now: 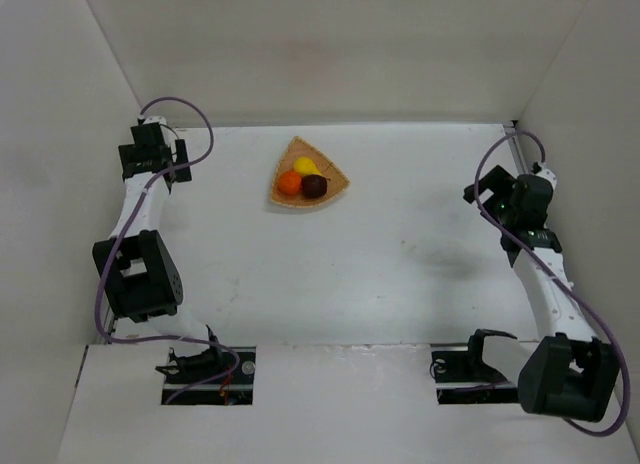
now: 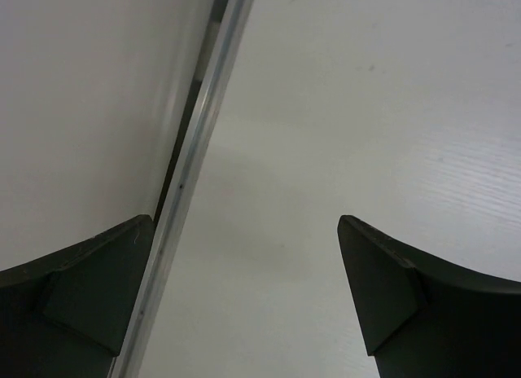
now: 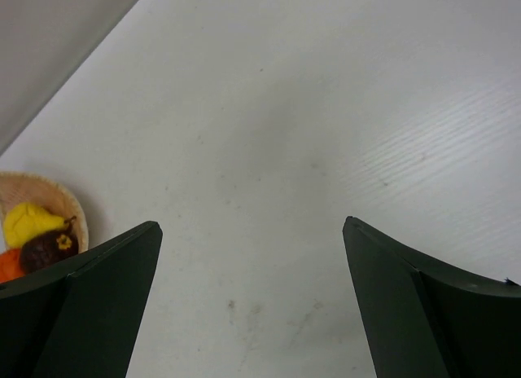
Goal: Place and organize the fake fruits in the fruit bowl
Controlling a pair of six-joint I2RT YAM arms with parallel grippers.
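All three fake fruits lie inside the fruit bowl (image 1: 297, 148), which stands in the upper middle of the top view, on the white table (image 1: 390, 274). The yellow pear (image 1: 306, 166) is toward the narrow corner of the woven basket. The orange (image 1: 289, 183) is at lower left of it and the dark plum (image 1: 314, 186) at lower right. The three are pressed close together in one small group, and no fruit is on the table outside the bowl.

The left gripper (image 1: 150, 152) is in the upper left of the top view, well apart from the bowl. In its wrist view the jaws stand wide and hold nothing, with only bare table and an aluminium rail (image 2: 195, 150) under them. The right gripper (image 3: 250, 223) is at the right side, also far from the bowl, with its jaws spread wide and empty. Its camera catches the bowl at the lower left edge of the frame, with the pear, the plum and a bit of the orange in it.

I judge the placing part as done. What could be left is only a small tidying of the group, if any, and I see no clear need for it.
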